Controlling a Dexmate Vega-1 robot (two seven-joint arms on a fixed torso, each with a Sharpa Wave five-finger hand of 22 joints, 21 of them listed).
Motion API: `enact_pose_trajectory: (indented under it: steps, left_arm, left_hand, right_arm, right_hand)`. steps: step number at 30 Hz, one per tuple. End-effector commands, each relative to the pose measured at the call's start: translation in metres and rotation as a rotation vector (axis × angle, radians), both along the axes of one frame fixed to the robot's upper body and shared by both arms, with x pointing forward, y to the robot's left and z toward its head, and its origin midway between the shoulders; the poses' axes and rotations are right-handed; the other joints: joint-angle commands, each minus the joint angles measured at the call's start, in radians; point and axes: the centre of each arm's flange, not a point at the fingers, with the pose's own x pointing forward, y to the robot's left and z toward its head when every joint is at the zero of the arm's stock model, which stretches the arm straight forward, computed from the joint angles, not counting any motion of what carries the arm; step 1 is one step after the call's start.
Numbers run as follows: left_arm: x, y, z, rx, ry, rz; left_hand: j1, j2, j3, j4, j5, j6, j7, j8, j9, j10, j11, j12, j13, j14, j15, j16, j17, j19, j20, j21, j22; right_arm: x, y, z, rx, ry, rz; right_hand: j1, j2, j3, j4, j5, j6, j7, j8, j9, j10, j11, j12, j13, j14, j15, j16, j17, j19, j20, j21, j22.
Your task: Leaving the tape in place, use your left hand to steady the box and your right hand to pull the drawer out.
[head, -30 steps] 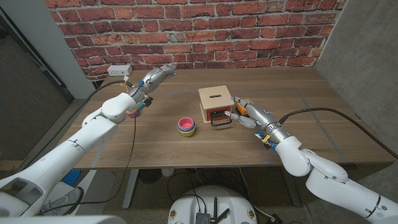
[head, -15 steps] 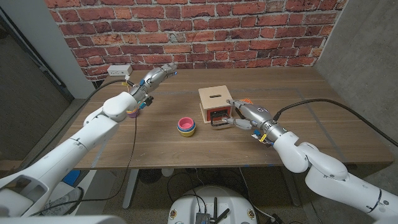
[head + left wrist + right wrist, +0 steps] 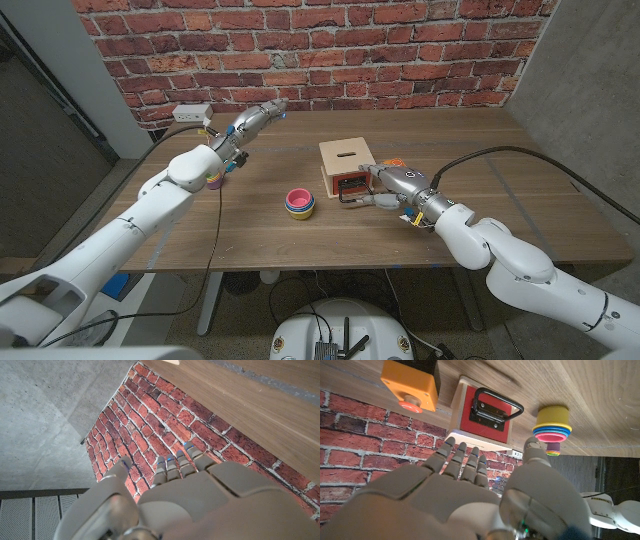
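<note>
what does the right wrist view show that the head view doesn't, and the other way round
Right wrist view alone: the drawer's red front seen square on.

Head view alone: the slot in the wooden box's top, and the left hand raised well away from that box.

Both: the black drawer handle, the stacked coloured cups, the right hand open beside the handle, the white power strip, the wooden table.

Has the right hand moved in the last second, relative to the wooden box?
Yes. The right hand has moved toward the robot's left, closing on the drawer handle at the front of the wooden box.
</note>
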Motion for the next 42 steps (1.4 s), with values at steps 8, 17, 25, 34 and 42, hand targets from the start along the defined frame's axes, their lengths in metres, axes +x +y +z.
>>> enact_pose_trajectory:
  steps: [8, 17, 25, 34, 42]
  left_arm:
    - [-0.001, -0.004, 0.006, -0.016, -0.005, 0.023]
    - [0.004, -0.009, 0.012, 0.030, -0.014, 0.019]
    - [0.009, -0.013, 0.016, 0.058, -0.014, 0.019]
    - [0.016, -0.014, 0.021, 0.080, -0.010, 0.018]
    - [0.020, -0.019, 0.024, 0.103, -0.017, 0.013]
  left_hand:
    - [-0.010, 0.014, 0.008, -0.002, -0.002, 0.018, -0.003, 0.009, 0.004, 0.020, -0.006, 0.008, 0.002, 0.011, 0.000, 0.004, 0.001, 0.012, -0.056, 0.004, 0.002]
    - [-0.014, 0.014, 0.013, -0.005, -0.002, 0.026, -0.004, 0.009, 0.004, 0.030, -0.007, 0.009, 0.002, 0.020, -0.001, 0.005, 0.001, 0.019, -0.057, 0.005, 0.002]
    - [-0.016, 0.014, 0.017, -0.007, -0.002, 0.029, -0.003, 0.008, 0.004, 0.032, -0.007, 0.008, 0.002, 0.022, -0.002, 0.004, 0.001, 0.020, -0.058, 0.005, 0.002]
    - [-0.019, 0.013, 0.022, -0.009, -0.002, 0.040, -0.004, 0.010, 0.004, 0.041, -0.007, 0.009, 0.003, 0.032, -0.005, 0.005, 0.001, 0.022, -0.060, 0.005, 0.002]
    - [-0.021, 0.013, 0.024, -0.011, -0.003, 0.042, -0.005, 0.009, 0.004, 0.045, -0.006, 0.009, 0.003, 0.037, -0.006, 0.005, 0.001, 0.023, -0.060, 0.005, 0.002]
  right_arm:
    - [-0.002, 0.014, 0.004, -0.100, -0.009, -0.042]
    - [0.003, 0.020, 0.003, -0.161, -0.006, -0.095]
    - [0.007, 0.031, 0.003, -0.196, 0.000, -0.089]
    - [0.011, 0.042, 0.005, -0.234, -0.011, -0.089]
    - [0.011, 0.047, 0.005, -0.248, -0.012, -0.087]
  right_hand:
    - [0.058, -0.023, 0.014, -0.005, 0.011, 0.067, -0.007, 0.023, 0.006, 0.056, -0.006, 0.017, 0.005, 0.057, -0.069, 0.024, -0.004, 0.044, -0.009, 0.016, 0.002]
    - [0.075, -0.026, 0.019, 0.002, 0.010, 0.094, -0.013, 0.023, 0.005, 0.087, -0.013, 0.020, 0.004, 0.084, -0.077, 0.035, -0.003, 0.101, -0.049, 0.028, 0.003]
    - [0.096, -0.029, 0.026, -0.003, 0.010, 0.100, -0.016, 0.021, 0.005, 0.105, -0.020, 0.022, 0.004, 0.109, -0.097, 0.043, -0.005, 0.106, -0.053, 0.023, 0.004]
    - [0.143, -0.036, 0.040, -0.009, 0.006, 0.133, -0.033, 0.027, 0.005, 0.137, -0.040, 0.023, 0.003, 0.155, -0.117, 0.057, -0.010, 0.113, -0.058, 0.018, 0.004]
    - [0.166, -0.039, 0.044, -0.003, -0.001, 0.158, -0.043, 0.030, 0.005, 0.158, -0.046, 0.020, 0.002, 0.198, -0.140, 0.073, -0.011, 0.138, -0.074, 0.021, 0.004]
